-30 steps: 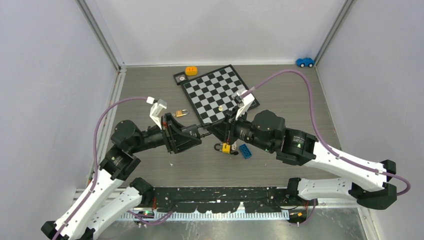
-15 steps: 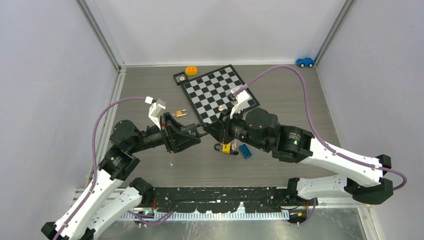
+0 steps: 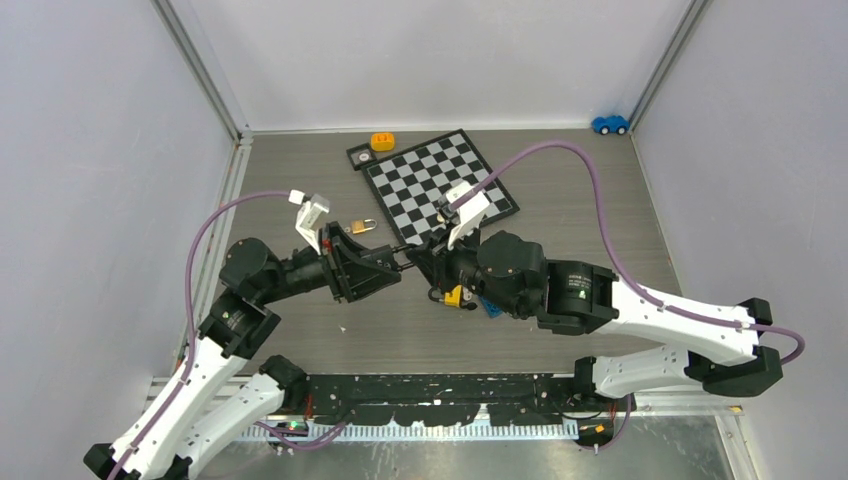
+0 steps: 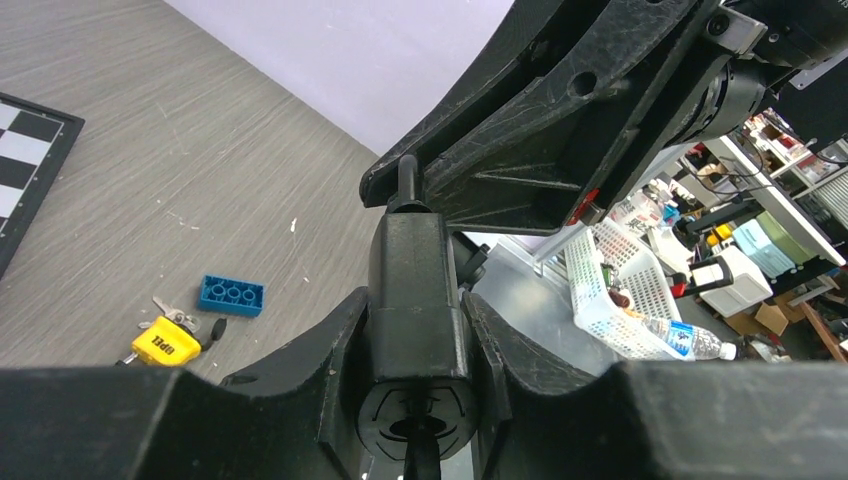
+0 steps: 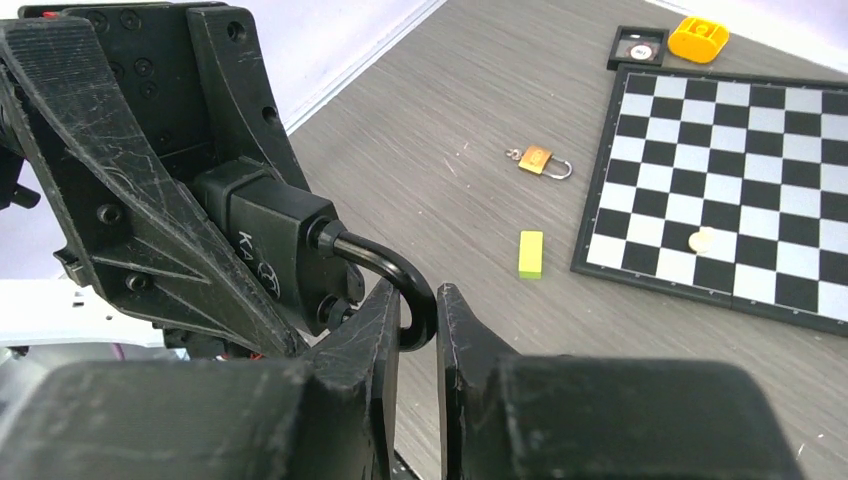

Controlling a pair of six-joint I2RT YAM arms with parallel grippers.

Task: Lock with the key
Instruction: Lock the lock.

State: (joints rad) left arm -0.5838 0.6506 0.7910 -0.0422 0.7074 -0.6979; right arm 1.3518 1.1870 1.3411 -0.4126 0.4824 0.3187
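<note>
One black padlock point(image 4: 412, 270): left gripper point(image 4: 415, 335) clamping body, right gripper point(image 5: 418, 315) pinching shackle point(image 5: 385, 262); key point(image 4: 172, 313) lower left, partly hiding behind yellow padlock point(image 4: 165, 343).

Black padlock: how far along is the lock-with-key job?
Done: black padlock is off the table, left claw shut on its body, right claw shut on its shackle. In hand: steadying it between both claws. Left: the key lies on the table beside the yellow padlock, untouched.
</note>
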